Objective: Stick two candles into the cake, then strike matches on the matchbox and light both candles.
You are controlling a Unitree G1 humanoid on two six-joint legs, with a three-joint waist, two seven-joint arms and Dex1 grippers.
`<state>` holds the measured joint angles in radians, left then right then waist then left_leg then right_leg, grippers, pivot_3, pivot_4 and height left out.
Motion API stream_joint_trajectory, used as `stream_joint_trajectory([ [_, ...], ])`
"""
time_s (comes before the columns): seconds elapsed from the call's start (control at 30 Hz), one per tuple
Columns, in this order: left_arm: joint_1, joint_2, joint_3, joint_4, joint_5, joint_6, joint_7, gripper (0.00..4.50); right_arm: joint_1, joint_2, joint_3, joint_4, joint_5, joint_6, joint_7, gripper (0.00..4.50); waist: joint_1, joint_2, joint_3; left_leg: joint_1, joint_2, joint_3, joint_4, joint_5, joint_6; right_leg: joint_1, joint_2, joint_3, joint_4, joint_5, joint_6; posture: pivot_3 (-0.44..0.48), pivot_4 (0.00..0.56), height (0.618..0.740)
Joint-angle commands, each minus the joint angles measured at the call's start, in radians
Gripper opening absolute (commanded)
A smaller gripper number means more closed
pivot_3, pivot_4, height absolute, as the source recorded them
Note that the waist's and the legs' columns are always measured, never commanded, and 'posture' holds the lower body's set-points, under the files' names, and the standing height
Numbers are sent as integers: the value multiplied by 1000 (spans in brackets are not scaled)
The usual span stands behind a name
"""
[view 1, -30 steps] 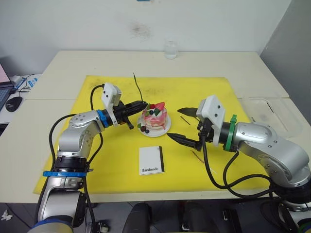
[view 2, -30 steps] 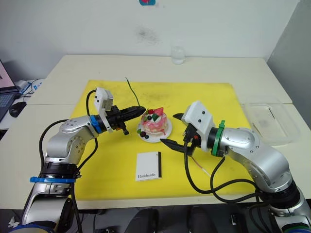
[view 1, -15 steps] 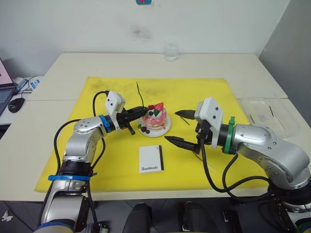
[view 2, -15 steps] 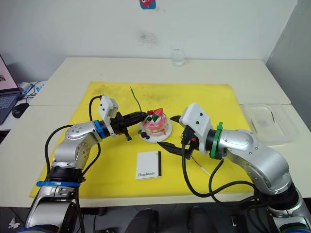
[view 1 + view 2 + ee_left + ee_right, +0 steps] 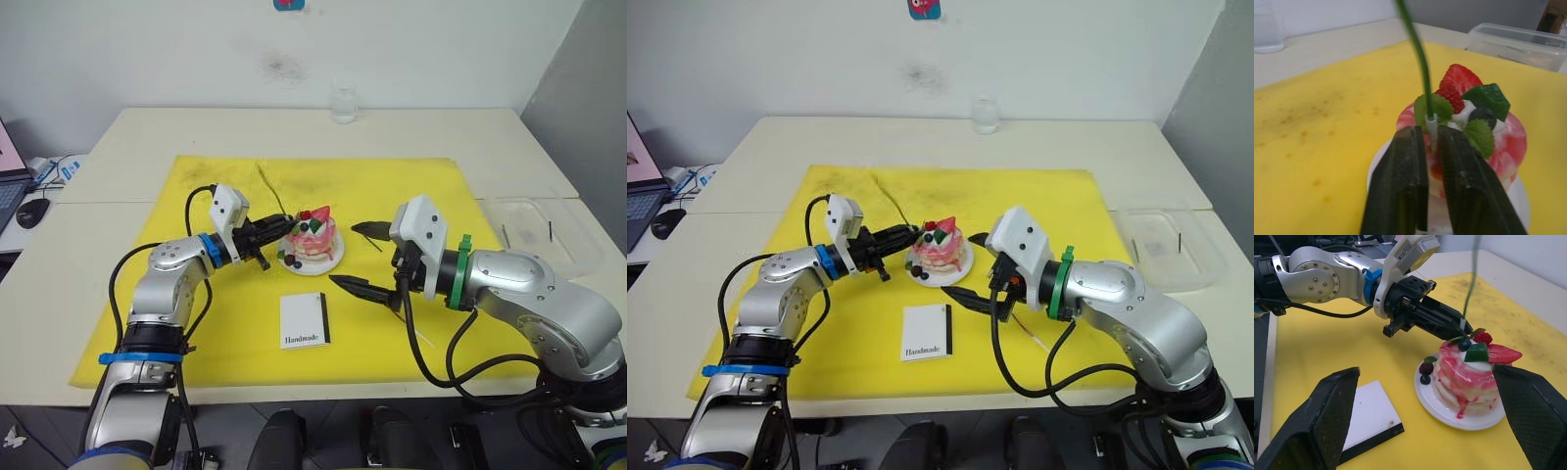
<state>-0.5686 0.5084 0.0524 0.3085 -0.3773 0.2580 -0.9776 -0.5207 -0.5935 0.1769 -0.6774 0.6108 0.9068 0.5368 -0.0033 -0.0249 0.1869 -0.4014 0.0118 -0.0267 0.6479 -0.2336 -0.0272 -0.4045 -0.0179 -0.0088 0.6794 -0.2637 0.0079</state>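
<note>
The pink-and-white cake (image 5: pixel 313 238) sits on its small white plate (image 5: pixel 315 265) on the yellow mat. My left gripper (image 5: pixel 282 224) is at the cake's left edge, shut on the white lower end of the green candle (image 5: pixel 271 189). That candle (image 5: pixel 1420 58) rises and leans up and away from the cake top. My right gripper (image 5: pixel 359 257) is open wide just right of the plate, holding nothing. The white matchbox (image 5: pixel 306 320) lies in front of the cake. A short dark match (image 5: pixel 372 243) lies by the right gripper's far finger. The white candle (image 5: pixel 1031 331) lies on the mat under the right wrist.
A clear plastic container (image 5: pixel 537 227) with a couple of short dark sticks stands off the mat at the right. A glass (image 5: pixel 343 102) stands at the table's back edge. A laptop and mouse (image 5: pixel 29 210) sit at the far left.
The green candle's top has tilted leftward while its lower end stays in the left gripper beside the cake. The right gripper has stayed open by the plate. The camera shifted slightly.
</note>
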Motion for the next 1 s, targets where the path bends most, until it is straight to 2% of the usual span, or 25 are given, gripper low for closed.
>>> stream_joint_trajectory([
  [0.03,0,25,18,-28,-8,17,-15,2198,-15,9,-27,-35,3,-5,-10,4500,0,0,0,0,0,0,0,0,0,0,0,0,0,0,0,0,150,740],
  [0.27,18,41,51,-99,-27,45,5,4413,-14,27,-21,-32,3,-7,-18,4500,0,0,0,0,0,0,-1,0,0,0,0,0,0,0,0,0,150,740],
  [0.8,52,76,107,-151,-55,133,59,4463,3,44,-29,-32,-8,-18,-27,4500,-2,0,0,0,0,0,-1,0,0,-1,0,0,0,0,0,0,150,740],
  [1.0,128,158,141,-261,-100,209,24,4463,27,26,-55,-37,-13,-27,-21,4500,-4,0,0,0,1,0,-2,0,0,-1,0,0,0,0,0,0,150,740],
])
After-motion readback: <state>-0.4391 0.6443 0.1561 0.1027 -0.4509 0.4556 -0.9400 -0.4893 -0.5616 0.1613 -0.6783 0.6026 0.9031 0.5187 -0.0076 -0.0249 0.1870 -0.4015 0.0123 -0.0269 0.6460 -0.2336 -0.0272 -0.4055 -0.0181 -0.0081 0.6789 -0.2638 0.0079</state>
